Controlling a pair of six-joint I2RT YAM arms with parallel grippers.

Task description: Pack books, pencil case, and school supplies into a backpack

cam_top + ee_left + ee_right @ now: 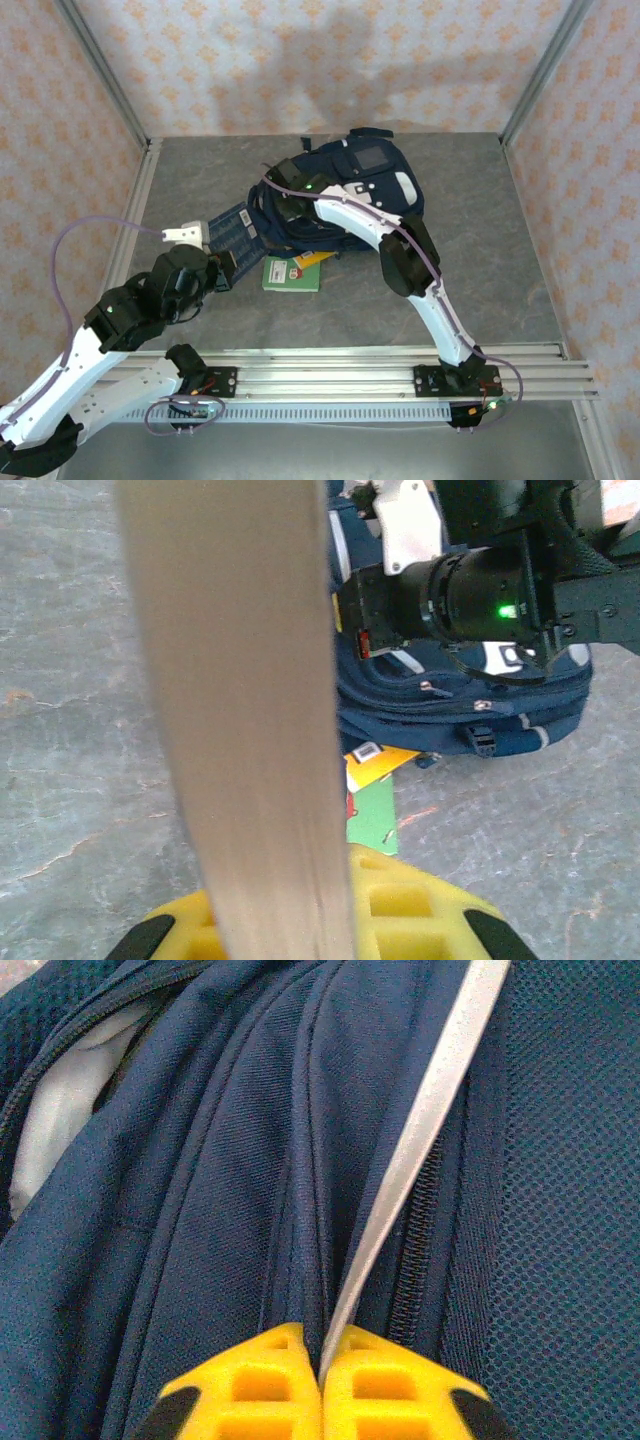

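Your left hand (310,925) grips the blue book (236,232), left of centre; your right hand (322,1385) pinches a pale-trimmed fold of the backpack's fabric.

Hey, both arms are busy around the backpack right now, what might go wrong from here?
The right tool is shut on only a thin pale-trimmed fold of the backpack's fabric; a pull may slip it free.
The left tool holds the dark blue book close to the right arm lying across the backpack; feeding it in may hit that arm.
The orange-yellow book seems partly tucked under the backpack and may get dragged.
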